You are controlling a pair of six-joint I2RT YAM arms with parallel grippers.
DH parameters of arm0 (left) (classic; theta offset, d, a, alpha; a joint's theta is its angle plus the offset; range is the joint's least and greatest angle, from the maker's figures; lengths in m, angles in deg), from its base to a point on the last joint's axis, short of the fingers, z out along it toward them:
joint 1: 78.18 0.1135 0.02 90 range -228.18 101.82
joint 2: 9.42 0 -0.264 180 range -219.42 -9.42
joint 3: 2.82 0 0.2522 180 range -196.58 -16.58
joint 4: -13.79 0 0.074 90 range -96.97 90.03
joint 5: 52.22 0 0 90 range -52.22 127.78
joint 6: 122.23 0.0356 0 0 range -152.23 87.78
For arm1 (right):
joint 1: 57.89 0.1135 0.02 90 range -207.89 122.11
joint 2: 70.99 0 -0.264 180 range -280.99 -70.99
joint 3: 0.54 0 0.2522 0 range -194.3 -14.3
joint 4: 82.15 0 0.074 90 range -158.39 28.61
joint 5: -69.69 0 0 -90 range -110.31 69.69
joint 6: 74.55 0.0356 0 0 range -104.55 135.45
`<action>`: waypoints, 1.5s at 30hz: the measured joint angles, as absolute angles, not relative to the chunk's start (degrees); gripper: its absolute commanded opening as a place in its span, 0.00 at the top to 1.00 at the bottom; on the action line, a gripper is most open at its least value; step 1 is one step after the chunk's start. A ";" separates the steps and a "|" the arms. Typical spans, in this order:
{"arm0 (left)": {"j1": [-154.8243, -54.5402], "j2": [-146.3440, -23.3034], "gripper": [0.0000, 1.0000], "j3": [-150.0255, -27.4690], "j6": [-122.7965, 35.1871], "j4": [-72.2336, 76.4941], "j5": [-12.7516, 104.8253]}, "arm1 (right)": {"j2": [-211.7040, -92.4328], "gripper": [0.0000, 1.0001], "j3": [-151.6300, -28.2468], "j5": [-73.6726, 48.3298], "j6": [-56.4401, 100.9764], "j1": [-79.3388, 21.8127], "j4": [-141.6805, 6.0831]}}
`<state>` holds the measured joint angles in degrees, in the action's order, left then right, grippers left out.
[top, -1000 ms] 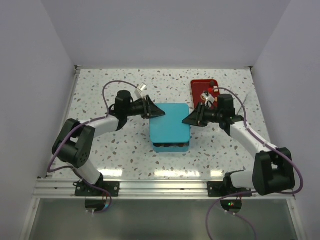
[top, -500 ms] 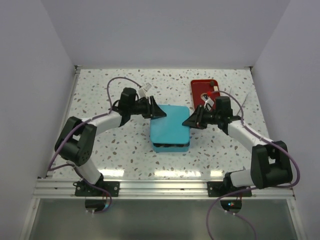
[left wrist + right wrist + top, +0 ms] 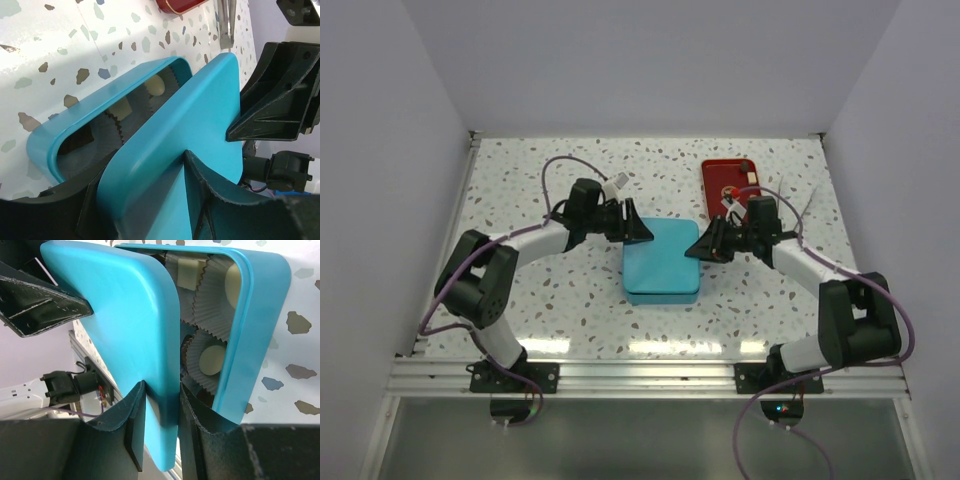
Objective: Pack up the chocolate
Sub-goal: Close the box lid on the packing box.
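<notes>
step: closing the box; flat teal plastic lid (image 3: 660,262) goes over the teal round-cornered box base (image 3: 250,340) at the centre of the speckled white table (image 3: 570,300)
lid pose: tilted and not seated; both wrist views show a gap between lid and rim, with the contents visible through it
why two arms: probably one gripper per side to keep the wide lid level and lined up with the rim
left gripper (image 3: 636,230): at the lid's 10 o'clock corner, one finger over and one under; cannot tell if it is clamped or slack
right gripper (image 3: 698,246): at the lid's 3 o'clock edge, jaws narrow, grasping the lid edge between both fingers
chocolate (image 3: 212,360): cream round and square pieces inside the box base, under the lid
cups: each piece sits in a crinkled white paper cup (image 3: 205,305)
red tray (image 3: 720,175): glossy red rectangular tray at 1 o'clock of the box, apart from it
progress: near the end by my read; lid not yet seated
risk: a lid corner could catch on the rim or the cup frills
</notes>
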<state>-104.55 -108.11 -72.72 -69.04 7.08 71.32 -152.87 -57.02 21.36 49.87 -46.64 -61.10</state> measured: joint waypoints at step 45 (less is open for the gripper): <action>-105.73 -105.93 0.00 -74.82 -62.55 1.46 58.27 | -154.21 0.80 -53.11 19.74 55.55 -46.75 -66.72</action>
